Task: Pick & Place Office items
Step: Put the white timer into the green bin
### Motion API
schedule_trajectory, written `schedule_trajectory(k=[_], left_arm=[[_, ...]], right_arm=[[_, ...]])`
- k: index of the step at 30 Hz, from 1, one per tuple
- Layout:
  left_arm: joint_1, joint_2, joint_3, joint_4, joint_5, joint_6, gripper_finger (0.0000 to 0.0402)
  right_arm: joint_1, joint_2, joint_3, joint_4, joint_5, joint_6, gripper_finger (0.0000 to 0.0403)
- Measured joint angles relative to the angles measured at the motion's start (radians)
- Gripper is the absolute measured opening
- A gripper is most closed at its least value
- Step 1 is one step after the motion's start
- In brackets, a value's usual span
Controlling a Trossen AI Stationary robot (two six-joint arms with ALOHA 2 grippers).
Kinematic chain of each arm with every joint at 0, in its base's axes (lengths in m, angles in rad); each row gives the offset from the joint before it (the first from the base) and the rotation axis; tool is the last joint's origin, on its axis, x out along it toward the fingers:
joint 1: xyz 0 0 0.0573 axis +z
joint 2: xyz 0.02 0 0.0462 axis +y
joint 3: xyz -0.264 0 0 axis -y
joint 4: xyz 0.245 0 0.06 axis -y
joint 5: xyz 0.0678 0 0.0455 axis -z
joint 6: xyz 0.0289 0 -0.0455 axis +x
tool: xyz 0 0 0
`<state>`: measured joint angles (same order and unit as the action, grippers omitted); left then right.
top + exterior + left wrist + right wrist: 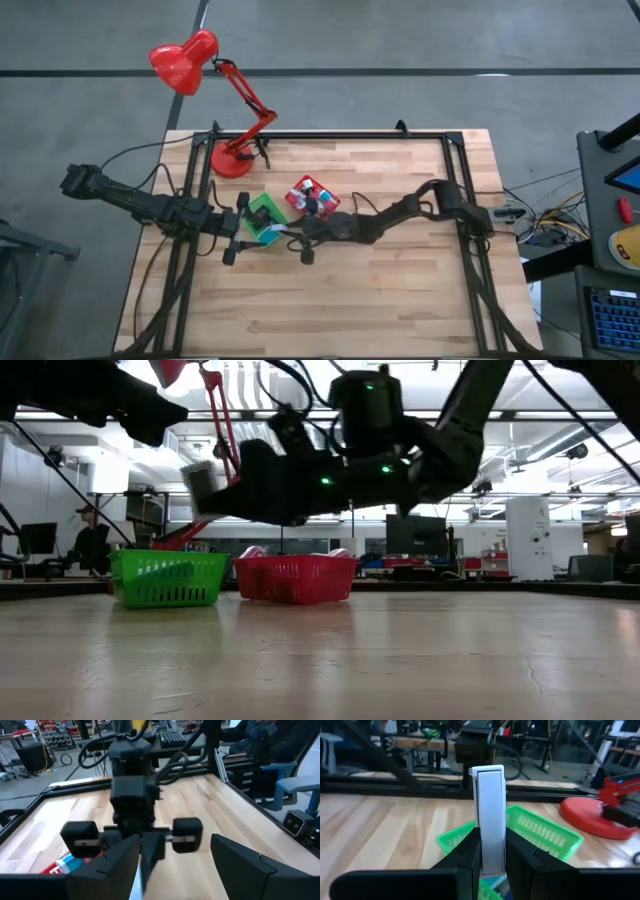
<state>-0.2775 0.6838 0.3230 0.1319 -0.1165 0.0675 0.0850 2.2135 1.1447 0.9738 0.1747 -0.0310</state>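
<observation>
Left tool (243,228) hangs with fingers spread apart beside the green bin (264,215). Over that bin, right tool (492,851) is clamped on a grey-white stick (490,810), held upright above the bench (400,280). Red bin (314,198) holds more office items (312,196). No readable writing anywhere.

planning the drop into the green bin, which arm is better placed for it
Right: its gripper already clamps a white block close to the green bin. The left gripper is open and empty.

Green bin (262,217) and red bin (312,198) mid-table, lamp base (231,159) behind; both claws crowd green bin; table (400,300) front open.
</observation>
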Motion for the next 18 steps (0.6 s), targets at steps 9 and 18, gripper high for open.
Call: schedule_trajectory(k=[9,18], left_arm=[[0.000,0.006,0.000,0.001,0.000,0.000,0.0250],[0.000,0.008,0.000,-0.003,0.000,0.000,0.0250]], right_arm=[[-0.019,0.074,0.258,-0.319,0.003,-0.006,0.0060],[-0.029,0.143,0.427,-0.525,-0.002,0.029,0.0068]])
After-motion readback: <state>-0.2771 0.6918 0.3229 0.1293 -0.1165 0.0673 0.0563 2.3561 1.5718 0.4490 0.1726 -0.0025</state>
